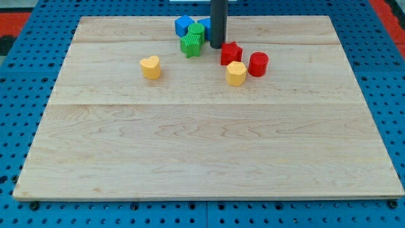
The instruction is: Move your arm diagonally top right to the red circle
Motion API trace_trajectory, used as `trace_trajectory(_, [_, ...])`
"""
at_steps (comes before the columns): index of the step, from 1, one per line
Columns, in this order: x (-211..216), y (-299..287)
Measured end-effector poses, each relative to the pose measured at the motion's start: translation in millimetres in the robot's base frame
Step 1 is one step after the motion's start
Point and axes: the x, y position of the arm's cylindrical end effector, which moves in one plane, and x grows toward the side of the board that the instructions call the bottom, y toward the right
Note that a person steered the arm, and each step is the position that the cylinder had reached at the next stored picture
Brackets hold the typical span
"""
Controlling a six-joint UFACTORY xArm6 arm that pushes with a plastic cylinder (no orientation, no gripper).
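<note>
The red circle (258,64) is a short red cylinder near the view's top, right of centre. My tip (217,47) ends the dark rod that comes down from the view's top edge. The tip stands to the left of and slightly above the red circle, apart from it. A red star (231,53) lies between the tip and the red circle, just right of the tip. A yellow hexagon (236,73) sits just left of and below the red circle, close to it.
Left of the tip lie a green star-like block (190,45), a green round block (197,31), a blue block (183,25) and another blue block (205,25) partly behind the rod. A yellow heart (150,67) sits farther left. The wooden board (209,145) rests on a blue pegboard.
</note>
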Motion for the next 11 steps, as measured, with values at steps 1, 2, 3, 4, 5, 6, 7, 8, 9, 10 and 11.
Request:
trace_trajectory(1, [17, 8])
trace_trajectory(2, [17, 35])
trace_trajectory(3, [32, 71])
trace_trajectory(4, [6, 77])
trace_trajectory(5, [4, 118])
trace_trajectory(6, [32, 142])
trace_trajectory(7, [55, 159])
trace_trajectory(8, [63, 169])
trace_trajectory(9, [48, 176])
trace_trajectory(10, [31, 187])
trace_trajectory(11, [26, 190])
